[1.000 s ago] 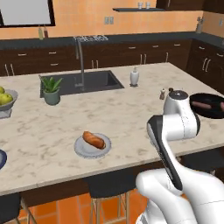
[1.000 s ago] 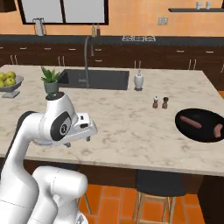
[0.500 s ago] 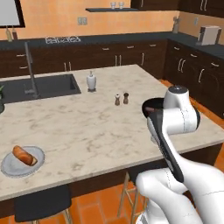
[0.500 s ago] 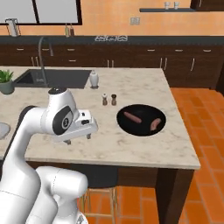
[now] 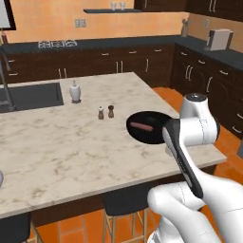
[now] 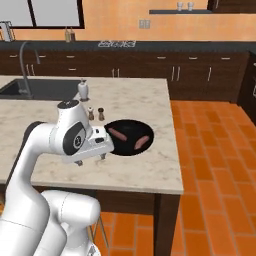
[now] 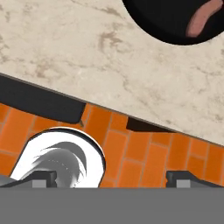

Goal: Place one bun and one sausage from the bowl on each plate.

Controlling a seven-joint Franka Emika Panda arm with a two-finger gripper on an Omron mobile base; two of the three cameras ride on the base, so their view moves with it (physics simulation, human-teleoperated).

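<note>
The gripper point(image 6: 91, 159) hung spread and empty over the marble counter's point(image 6: 135, 167) near edge, just beside the black bowl point(image 6: 127, 137). Two sausages point(image 6: 118, 133) lay apart in the bowl. Behind it stood salt and pepper shakers point(image 6: 95, 113), then a soap bottle point(image 6: 83, 90) by the sink point(image 6: 40, 89).

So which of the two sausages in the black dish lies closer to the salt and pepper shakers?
The sausage on the dish's sink side; the other sausage lies toward the counter's end.
</note>
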